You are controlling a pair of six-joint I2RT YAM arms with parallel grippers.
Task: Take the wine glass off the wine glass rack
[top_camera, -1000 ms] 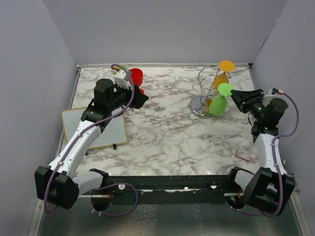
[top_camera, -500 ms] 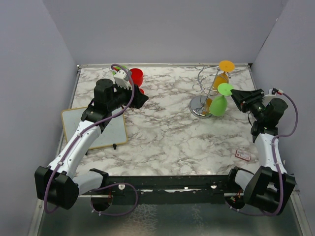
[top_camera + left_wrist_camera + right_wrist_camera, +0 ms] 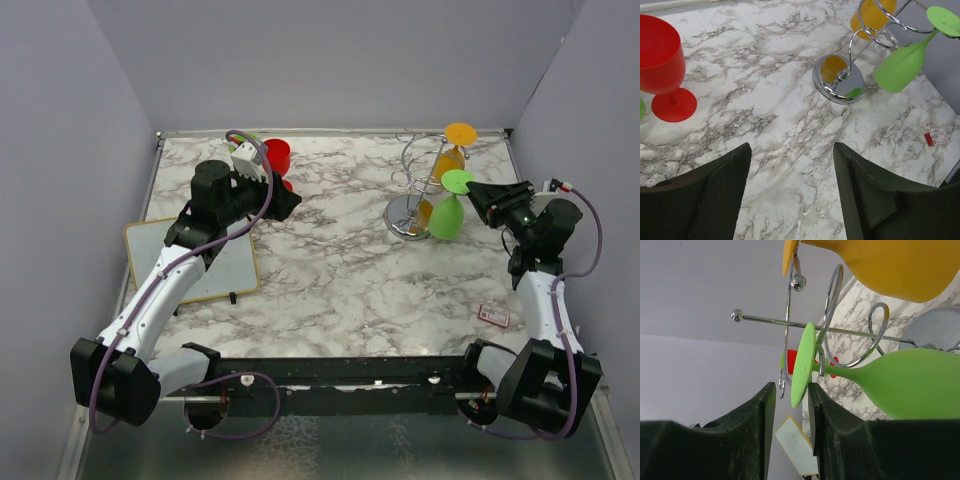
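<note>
**Right gripper narrowing on green glass foot; glass still on rack**

**Top view:** Versus a second ago, the right gripper has edged toward 9 o'clock. The green wine glass bowl has swung slightly toward 4 o'clock. Left arm unchanged.
- The wine glass rack stands at 1 o'clock on the table.
- The green glass hangs off the rack's 3 o'clock side, foot up and bowl down. Its long axis here runs 12 to 6, foot at 12.
- The orange wine glass hangs on the rack's 1 o'clock side.
- The red wine glass stands upright at 11 o'clock, just beside the left gripper.
- Count: 1 rack, 4 glasses (2 hung, 2 standing), 1 whiteboard at 9 o'clock, 1 red-and-white card at 4 o'clock.

**Left wrist:** The left gripper is spread wide with nothing in it, bare table below. The green glass is at 2 o'clock with its axis tilted, foot toward 1 and bowl toward 7. The rack base is at 12 and the red glass at 10.

**Right wrist:** The green glass axis lies 9 to 3, foot at 9 and bowl at 3, with the stem through a rack loop. The right gripper's jaws are narrow but still parted, and the foot's rim sits in the gap. The rim overlaps one finger's edge, but I cannot tell if they touch. Nothing is clamped yet.
</note>
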